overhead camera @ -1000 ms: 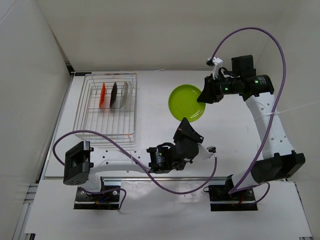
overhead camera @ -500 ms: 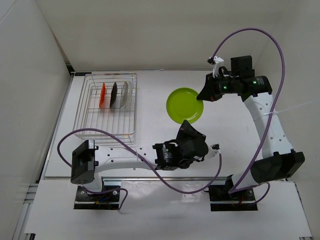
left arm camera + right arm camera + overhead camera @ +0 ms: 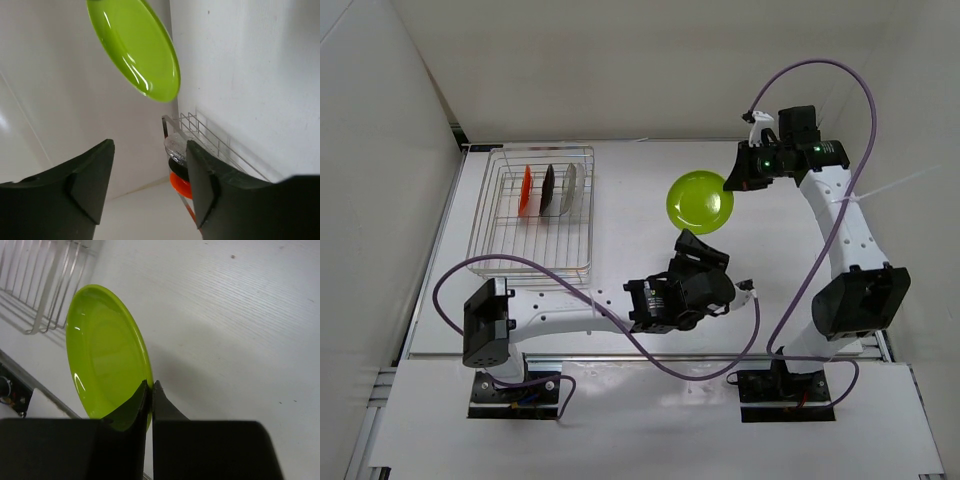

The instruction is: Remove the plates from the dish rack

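The lime green plate (image 3: 700, 201) hangs tilted above the table, right of the dish rack (image 3: 480, 215). My right gripper (image 3: 730, 183) is shut on its right rim; in the right wrist view the fingertips (image 3: 151, 385) pinch the plate's (image 3: 102, 360) edge. My left gripper (image 3: 698, 246) stands open and empty below the plate, which shows high in the left wrist view (image 3: 135, 47). Between its fingers (image 3: 150, 145) I see the rack (image 3: 205, 132). In the rack the orange-red plate (image 3: 526, 190), black plate (image 3: 548, 188) and clear plate (image 3: 570, 188) stand on edge.
White walls close in the table on the left and back. Purple cables loop over the left arm near the table's front edge (image 3: 620, 352) and arch above the right arm (image 3: 820, 70).
The right gripper has shut on the green plate's rim and the left gripper has opened and let it go. The plate has shifted slightly back and right and tilted more.
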